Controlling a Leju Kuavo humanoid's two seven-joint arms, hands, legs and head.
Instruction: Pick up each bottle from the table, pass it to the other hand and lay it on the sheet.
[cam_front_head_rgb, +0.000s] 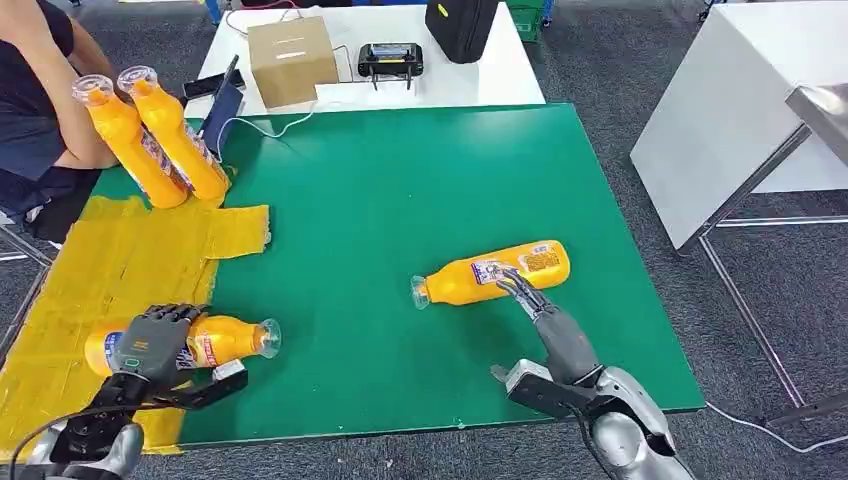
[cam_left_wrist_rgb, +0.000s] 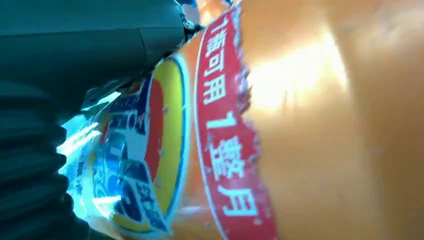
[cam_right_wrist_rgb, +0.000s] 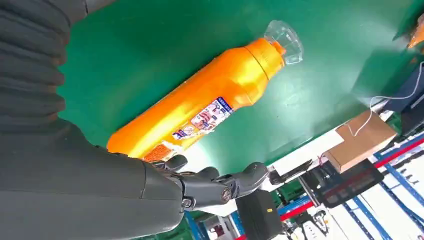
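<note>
From the head camera I see my left hand (cam_front_head_rgb: 150, 340) wrapped over an orange bottle (cam_front_head_rgb: 225, 340) that lies on its side at the edge of the yellow sheet (cam_front_head_rgb: 90, 270), at about eight o'clock on the green table (cam_front_head_rgb: 380, 180), its clear cap pointing toward three o'clock. My right hand (cam_front_head_rgb: 545, 310) reaches toward a second bottle (cam_front_head_rgb: 500, 272) lying just right of the table's middle, fingertips at its label; I cannot tell whether they touch. At ten o'clock two more bottles (cam_front_head_rgb: 150, 140) stand upright in front of a person.

On the left wrist camera, the gripped bottle's label (cam_left_wrist_rgb: 210, 130) sits pressed close against the hand.

On the right wrist camera, the fingers (cam_right_wrist_rgb: 220, 182) are extended and apart beside the lying bottle (cam_right_wrist_rgb: 200, 105), holding nothing.
</note>
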